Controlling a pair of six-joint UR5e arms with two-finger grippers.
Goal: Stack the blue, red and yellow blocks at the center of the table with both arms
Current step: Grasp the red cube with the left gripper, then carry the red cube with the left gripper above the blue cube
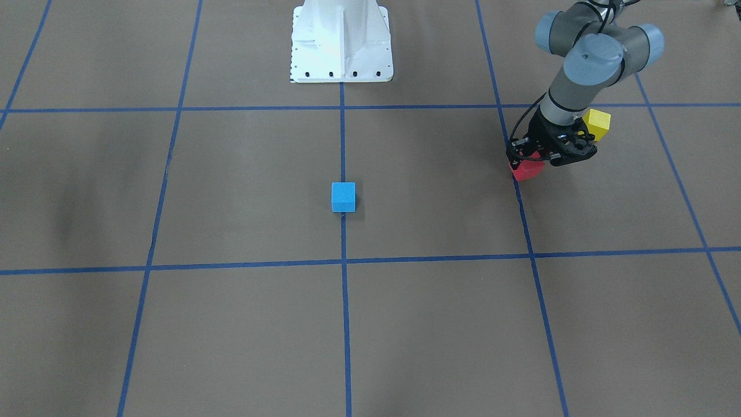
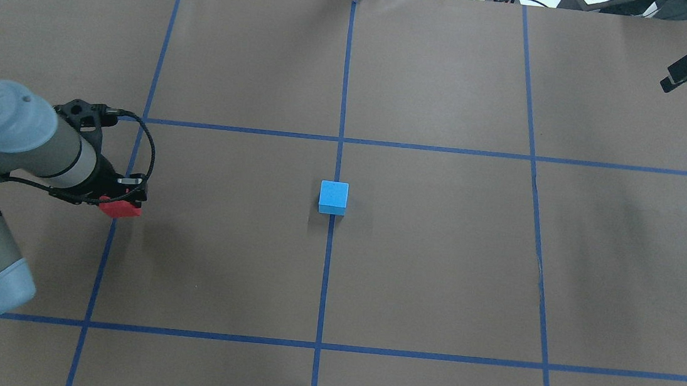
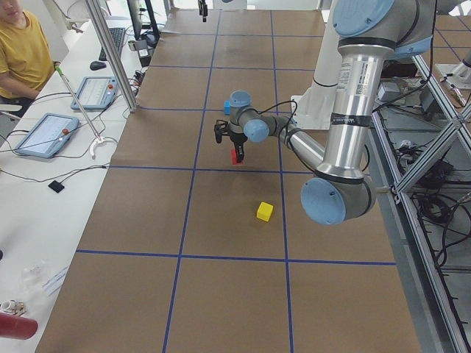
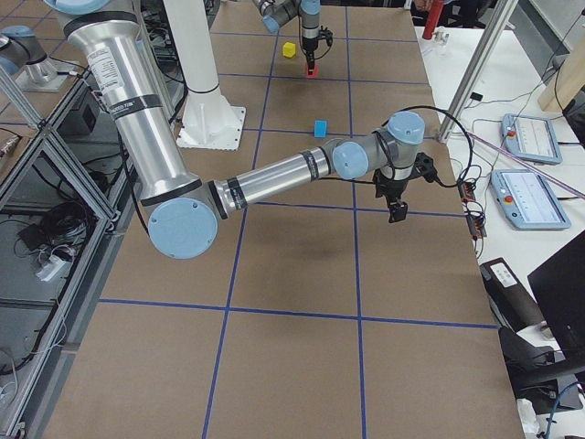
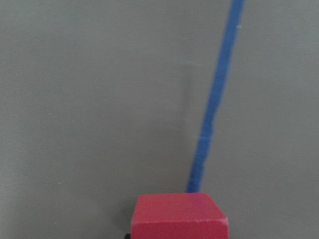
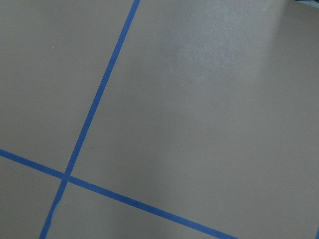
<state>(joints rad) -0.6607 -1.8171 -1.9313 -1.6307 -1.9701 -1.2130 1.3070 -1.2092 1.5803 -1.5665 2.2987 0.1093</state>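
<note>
Overhead exterior | left tool [image 2: 124, 198] clamps matte red block [image 2: 120, 209] | right tool [image 2: 670, 81]: open, empty

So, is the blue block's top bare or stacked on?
Bare: the blue block sits alone at the centre; the red block is held in the left gripper.

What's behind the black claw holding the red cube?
A yellow block on the table. The left gripper, closed on the red block, hides its lower corner in the front view.

A robotics lab: taped-grid worktop [image 3: 221, 213], teach pendants [image 3: 45, 134] on a side desk [image 3: 44, 220], loose cables [image 3: 73, 170], aluminium frame [image 3: 441, 140], an operator [image 3: 22, 48] seated alongside.
</note>
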